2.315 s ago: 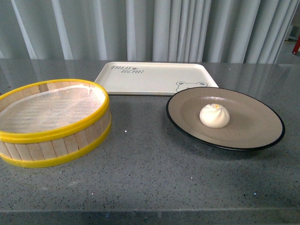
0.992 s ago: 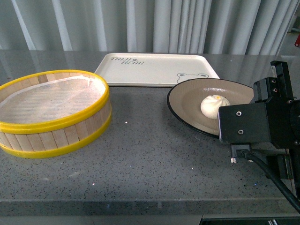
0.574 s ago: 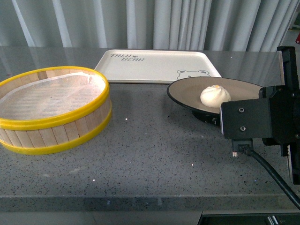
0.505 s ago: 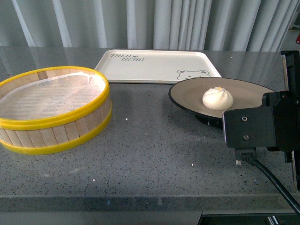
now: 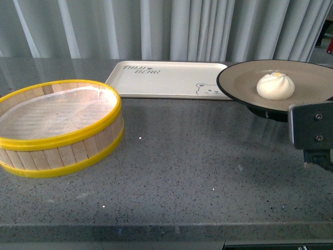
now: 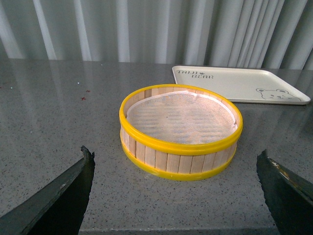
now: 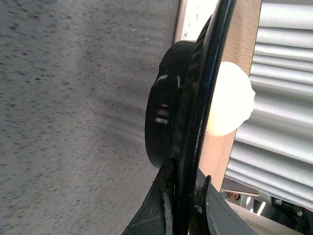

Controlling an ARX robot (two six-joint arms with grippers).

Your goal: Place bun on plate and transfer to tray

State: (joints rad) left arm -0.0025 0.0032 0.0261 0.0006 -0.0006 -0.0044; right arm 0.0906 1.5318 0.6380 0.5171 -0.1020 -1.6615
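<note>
A: Where is room showing for a move?

B: Grey counter [image 5: 182, 166] is stretching bare between the steamer basket [image 5: 60, 143] and the plate [image 5: 234, 88]. The tray [image 5: 166, 83] is lying behind them, toward the curtain.

A: What is differing from half a second ago?

B: The plate is riding higher and further right, off the counter. In the front view its rim is now overlapping the tray's near right corner. The bun [image 5: 275, 86] is sitting near the plate's middle. Basket and tray are staying put.

A: And the grippers?

B: The right gripper [image 7: 186, 196] is pinching the plate's black rim, a finger on each face. The left gripper [image 6: 174, 152] is hanging spread wide, holding nothing.
</note>
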